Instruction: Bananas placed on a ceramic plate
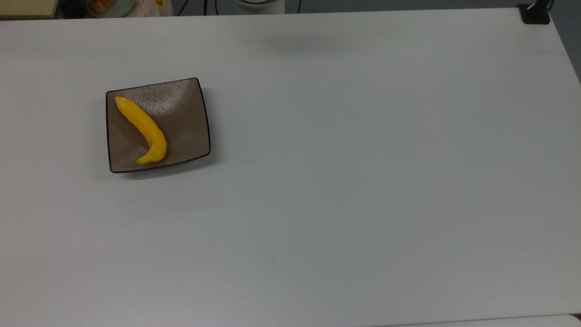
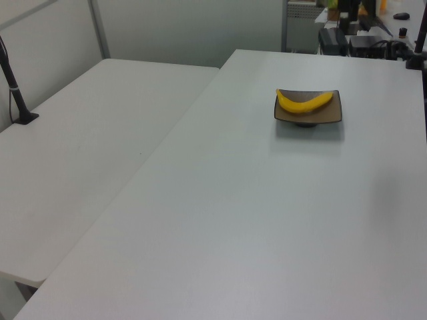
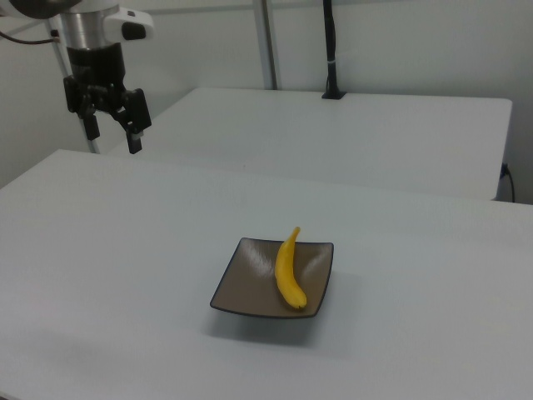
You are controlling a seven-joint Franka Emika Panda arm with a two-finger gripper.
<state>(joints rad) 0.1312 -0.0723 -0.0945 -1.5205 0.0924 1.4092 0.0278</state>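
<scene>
The yellow banana (image 1: 142, 128) lies curved across the square brown plate (image 1: 181, 118) at the top view's left. In the left view the banana (image 2: 304, 102) rests on the plate (image 2: 333, 114) at the far right of the table. The right view has the banana (image 3: 288, 271) on the plate (image 3: 241, 283) near the middle. My gripper (image 3: 112, 133) hangs open high above the table at the right view's upper left, well away from the plate, with nothing between its fingers.
The plate sits on a large white table (image 1: 345, 181). A second white table (image 2: 87, 147) stands beside it, with a black post (image 2: 13, 80) mounted on it. Cluttered equipment (image 2: 360, 33) sits past the table's far end. A black clamp (image 1: 535, 13) occupies the top view's upper right corner.
</scene>
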